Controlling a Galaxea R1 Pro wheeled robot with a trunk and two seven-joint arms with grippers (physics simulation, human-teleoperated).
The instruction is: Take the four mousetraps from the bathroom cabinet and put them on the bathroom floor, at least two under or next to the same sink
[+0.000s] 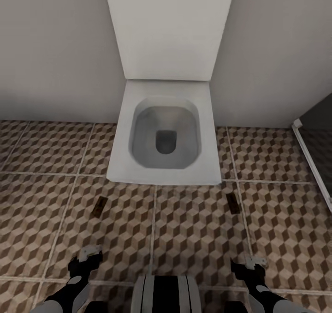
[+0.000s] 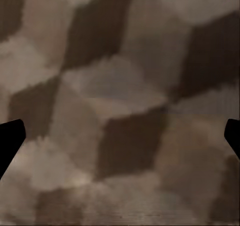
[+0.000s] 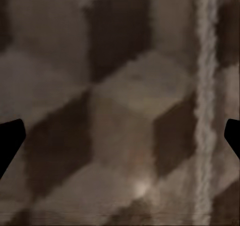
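Two mousetraps [image 1: 99, 207] [image 1: 233, 203] are lying on the bathroom floor [image 1: 193, 230], flanking a toilet [image 1: 165, 137] (lid up). Left end effector [image 1: 88, 254] and right end effector [image 1: 252, 261] are hanging wide, empty.

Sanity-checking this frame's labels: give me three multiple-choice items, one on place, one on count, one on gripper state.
1. Where do the mousetraps lie?
A. on the toilet rim
B. on the bathroom floor, one either side of the toilet's front
C. in the grippers

2. How many mousetraps show?
A. two
B. three
C. four

3. The grippers are:
A. shut on traps
B. open, empty
C. touching the toilet

Key: 1 B, left mousetrap and right mousetrap rest on the bathroom floor by the toilet. 2 A, just those two. 3 B, left gripper and right gripper have fingertips wide apart over bare tile.
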